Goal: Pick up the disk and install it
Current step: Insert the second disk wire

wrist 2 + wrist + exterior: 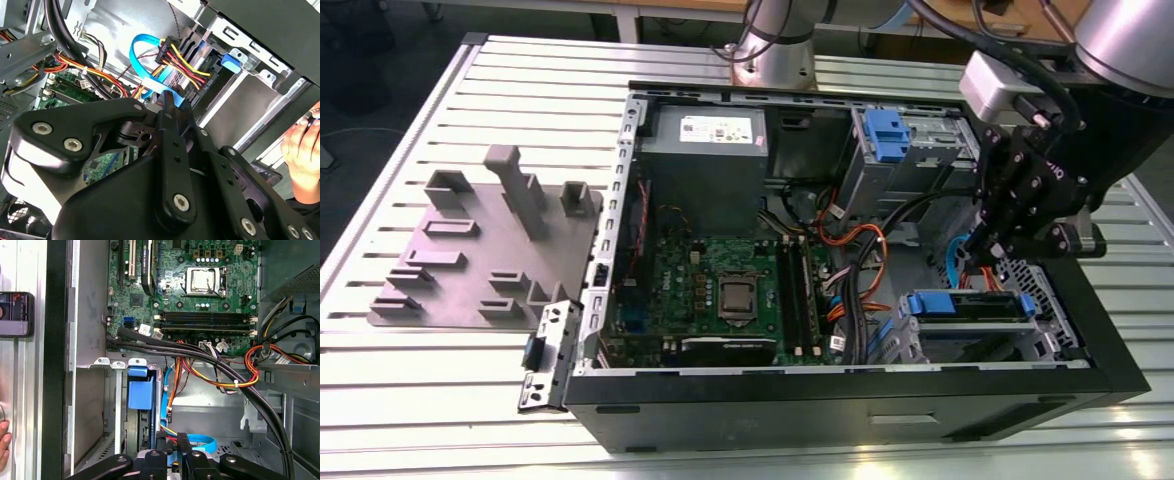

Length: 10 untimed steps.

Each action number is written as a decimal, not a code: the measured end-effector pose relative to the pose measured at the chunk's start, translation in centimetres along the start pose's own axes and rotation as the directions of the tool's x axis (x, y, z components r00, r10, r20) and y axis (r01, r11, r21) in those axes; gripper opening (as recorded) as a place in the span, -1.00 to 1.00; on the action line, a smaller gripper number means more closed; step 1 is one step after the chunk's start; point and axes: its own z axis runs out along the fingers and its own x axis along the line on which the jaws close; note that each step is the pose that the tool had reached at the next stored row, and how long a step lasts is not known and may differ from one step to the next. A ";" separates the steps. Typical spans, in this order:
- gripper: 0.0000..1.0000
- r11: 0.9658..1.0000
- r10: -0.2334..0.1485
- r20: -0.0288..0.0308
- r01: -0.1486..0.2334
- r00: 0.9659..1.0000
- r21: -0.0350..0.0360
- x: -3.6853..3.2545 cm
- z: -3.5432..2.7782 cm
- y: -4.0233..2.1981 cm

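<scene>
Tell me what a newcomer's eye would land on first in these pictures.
The open computer case on the slatted table, its green motherboard bare in the middle. At the exterior view's right, the black gripper hangs inside the case just above a blue-railed drive carrier in the bay. Orange, red and blue cables snake between board and bays.

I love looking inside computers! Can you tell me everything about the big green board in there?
The green board lies flat on the bottom of the open computer case, next to the grey power-supply box. It looks like a stiff circuit board dotted with tiny parts. A square silver socket sits near its middle, and long black slots run beside that. A bundle of black and orange cables passes along one edge of the board.
</scene>
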 end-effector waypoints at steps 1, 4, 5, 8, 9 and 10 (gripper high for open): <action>-0.54 1.000 0.000 0.001 0.000 1.000 0.000 0.00 0.03 0.00; -0.54 1.000 0.000 0.006 0.000 1.000 0.000 0.04 0.12 0.00; -0.54 1.000 0.000 0.009 0.000 1.000 0.000 0.05 0.16 0.00; -0.54 1.000 0.000 0.022 0.000 1.000 0.000 0.07 0.27 0.00; -0.54 1.000 0.000 0.028 0.000 1.000 0.000 0.06 0.29 0.00; -0.54 1.000 0.000 0.035 0.000 0.999 0.000 0.06 0.31 0.00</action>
